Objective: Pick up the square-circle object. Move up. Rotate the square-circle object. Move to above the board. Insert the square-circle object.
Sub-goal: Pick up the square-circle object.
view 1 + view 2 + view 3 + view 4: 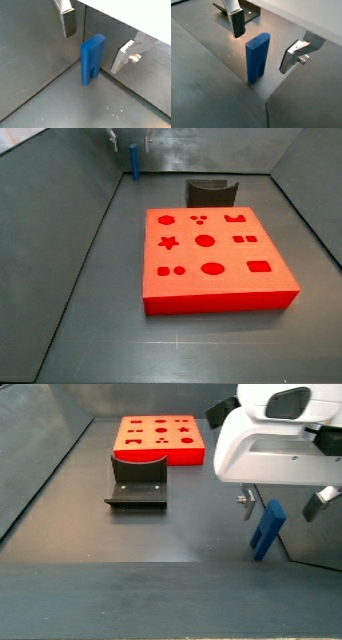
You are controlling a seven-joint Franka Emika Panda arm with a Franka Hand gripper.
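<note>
The square-circle object (pixel 93 59) stands upright on the grey desk (pixel 80 110), right in the corner where two grey walls meet; in both wrist views it reads as a blue piece with a slot between two legs. The end effector (pixel 100 37) hangs just above it with its silver fingers (pixel 69 20) spread wide, one plate on each side of the blue piece and neither touching it, so nothing is pinched. In a side view the white arm head sits over the piece at the right, and the blue bar (pixel 270 530) stands between the two hanging fingers. The board (pixel 214 256) lies flat on the desk well apart from the piece, its red top showing a star, circles, squares and other recesses. The fixture (pixel 138 480) stands on the floor just beside the board's near edge in that view. No brand, label or writing can be read on any surface.
</note>
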